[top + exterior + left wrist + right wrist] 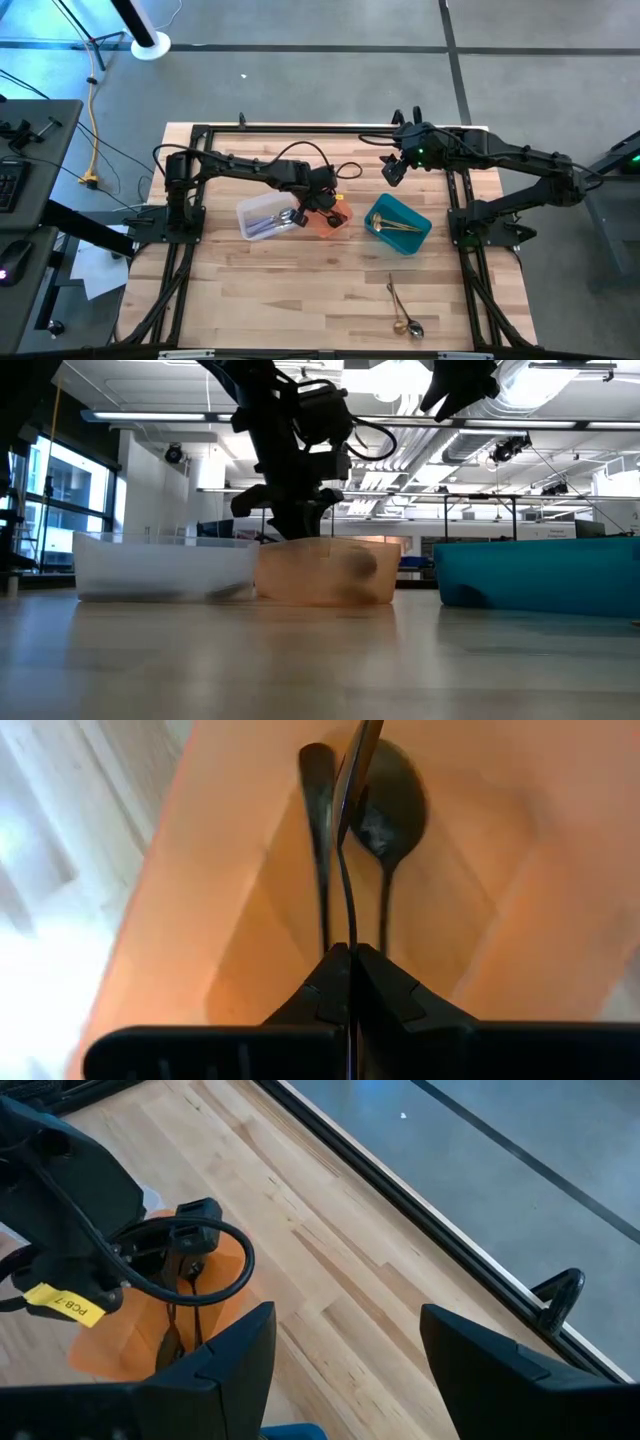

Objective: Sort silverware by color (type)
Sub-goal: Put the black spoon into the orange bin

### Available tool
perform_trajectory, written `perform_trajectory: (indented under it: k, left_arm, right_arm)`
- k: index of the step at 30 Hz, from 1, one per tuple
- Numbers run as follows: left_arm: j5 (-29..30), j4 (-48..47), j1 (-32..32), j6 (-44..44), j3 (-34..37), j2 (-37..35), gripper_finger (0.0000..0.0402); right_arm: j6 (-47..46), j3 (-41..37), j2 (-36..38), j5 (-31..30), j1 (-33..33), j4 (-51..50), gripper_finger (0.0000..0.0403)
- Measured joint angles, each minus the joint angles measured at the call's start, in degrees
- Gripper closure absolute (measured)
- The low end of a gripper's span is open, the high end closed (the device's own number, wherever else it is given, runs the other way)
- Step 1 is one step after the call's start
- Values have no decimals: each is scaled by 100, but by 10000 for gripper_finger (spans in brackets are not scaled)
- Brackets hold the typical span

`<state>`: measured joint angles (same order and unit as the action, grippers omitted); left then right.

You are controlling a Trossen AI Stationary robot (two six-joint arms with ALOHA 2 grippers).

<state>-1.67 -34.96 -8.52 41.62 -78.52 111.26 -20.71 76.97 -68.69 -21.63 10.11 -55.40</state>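
Your left gripper point(350, 965) hangs over the orange bin point(338, 222) near the middle of the bench, its fingers pinched tight on the thin stem of a black utensil point(347, 840) that dangles into the bin; whether it is a spoon or a fork you cannot tell. Beneath it, on the translucent orange plastic floor, lie a black spoon point(388, 815) with a dull oval bowl and, just beside it, a slim black handle point(318, 830).

Your right gripper point(393, 170) hovers above the far edge of the bench, behind the teal bin point(385, 205), its two broad dark fingers point(225, 1355) spread wide with nothing between them.

The clear bin point(250, 210), frosted and rectangular, touches the orange one on its left side and holds shiny silver silverware point(278, 221). The teal bin, opaque, holds gold silverware point(396, 226). Near the bench's front edge two loose spoons point(402, 312), one gold and one silver, lie on the pale wood planks.

A yellow tag point(66, 1304) on the left arm's cable reads "PCB 7".
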Motion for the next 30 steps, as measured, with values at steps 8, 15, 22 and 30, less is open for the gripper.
perform_trajectory:
  k: [8,15,22,30]
  left_arm:
    - [70,62,-40,64,0,0,402]
    - [-363,90,-166,50,-11,64,401]
    - [-334,-3,-165,51,-9,333,401]
    - [-309,140,-117,-91,-4,363,401]
  right_arm:
    - [-24,0,0,24,0,0,169]
    - [-24,0,0,31,0,0,169]
    - [-26,0,2,39,0,0,169]
    - [-33,0,2,39,-2,15,169]
